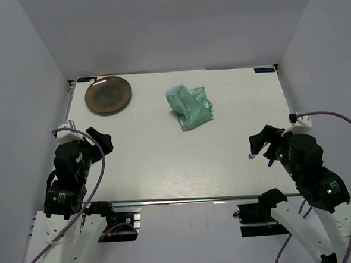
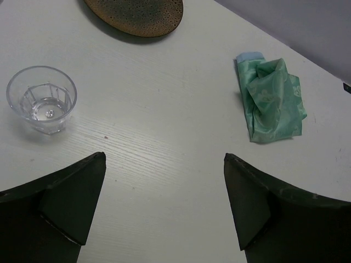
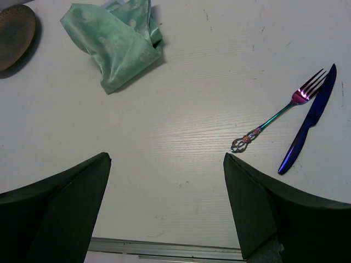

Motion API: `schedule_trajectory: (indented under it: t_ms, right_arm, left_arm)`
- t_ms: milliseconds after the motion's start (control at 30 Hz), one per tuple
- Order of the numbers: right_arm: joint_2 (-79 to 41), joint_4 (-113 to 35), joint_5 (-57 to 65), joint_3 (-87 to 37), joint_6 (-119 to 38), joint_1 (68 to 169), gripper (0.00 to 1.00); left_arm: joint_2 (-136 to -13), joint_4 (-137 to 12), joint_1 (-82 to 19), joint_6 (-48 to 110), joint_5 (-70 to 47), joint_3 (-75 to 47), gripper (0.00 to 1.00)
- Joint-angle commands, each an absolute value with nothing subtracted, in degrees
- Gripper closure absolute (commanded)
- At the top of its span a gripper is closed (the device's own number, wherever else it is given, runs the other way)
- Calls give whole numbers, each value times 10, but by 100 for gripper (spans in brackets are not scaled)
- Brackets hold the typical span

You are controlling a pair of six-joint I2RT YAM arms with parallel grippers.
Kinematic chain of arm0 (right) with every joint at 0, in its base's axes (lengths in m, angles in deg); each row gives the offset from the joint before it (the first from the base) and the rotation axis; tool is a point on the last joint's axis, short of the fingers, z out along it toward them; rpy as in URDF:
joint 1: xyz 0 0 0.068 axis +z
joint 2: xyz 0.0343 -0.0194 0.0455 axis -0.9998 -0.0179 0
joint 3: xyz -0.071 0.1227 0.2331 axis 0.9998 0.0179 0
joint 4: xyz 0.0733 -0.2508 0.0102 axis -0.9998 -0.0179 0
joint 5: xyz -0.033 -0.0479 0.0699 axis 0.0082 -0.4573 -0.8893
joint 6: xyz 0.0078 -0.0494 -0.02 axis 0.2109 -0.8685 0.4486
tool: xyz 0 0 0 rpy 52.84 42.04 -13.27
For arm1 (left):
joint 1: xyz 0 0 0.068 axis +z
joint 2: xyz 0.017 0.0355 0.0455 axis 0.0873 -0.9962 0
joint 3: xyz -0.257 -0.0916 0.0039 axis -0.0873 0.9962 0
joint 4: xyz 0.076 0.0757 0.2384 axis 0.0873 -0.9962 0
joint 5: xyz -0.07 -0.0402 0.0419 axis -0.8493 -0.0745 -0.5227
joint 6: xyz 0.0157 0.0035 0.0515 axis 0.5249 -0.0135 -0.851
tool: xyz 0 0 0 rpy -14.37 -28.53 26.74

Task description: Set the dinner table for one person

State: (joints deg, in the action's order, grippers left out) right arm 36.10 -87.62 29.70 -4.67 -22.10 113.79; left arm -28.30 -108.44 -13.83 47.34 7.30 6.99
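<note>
The white dinner table [image 1: 165,156] holds a brown speckled plate [image 1: 108,95] at the far left and a crumpled green placemat [image 1: 189,107] at the far middle. Both also show in the left wrist view, the plate [image 2: 137,13] and the placemat [image 2: 270,98]. A clear glass [image 2: 41,98] stands to the left of my left gripper [image 2: 164,203], which is open and empty. An iridescent fork [image 3: 279,112] and a blue knife [image 3: 308,120] lie under my right gripper [image 3: 167,203], also open and empty. The fork's handle tip [image 1: 251,156] shows below the right gripper.
A metal rail [image 1: 191,199] runs along the table's near edge. Grey walls close in the back and both sides. Purple cables loop beside both arms [image 1: 100,166].
</note>
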Motion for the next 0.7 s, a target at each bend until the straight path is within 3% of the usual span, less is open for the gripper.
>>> schedule_trajectory:
  t_ms: [0, 167, 333, 533, 667]
  right_arm:
    - [353, -839, 291, -40, -210, 1138, 11]
    - [352, -792, 265, -22, -211, 1138, 11]
    - [328, -672, 161, 27, -205, 1138, 11]
    - [160, -452, 2, 48, -255, 1138, 11]
    - [-4, -352, -3, 4, -341, 1136, 11]
  left_arm:
    - [-270, -1077, -135, 473, 74, 73, 2]
    - [-261, -1076, -135, 473, 71, 74, 2]
    - [-263, -1074, -135, 470, 68, 76, 2]
    - [-265, -1071, -135, 468, 65, 78, 2]
    - [-268, -1062, -135, 454, 32, 80, 2]
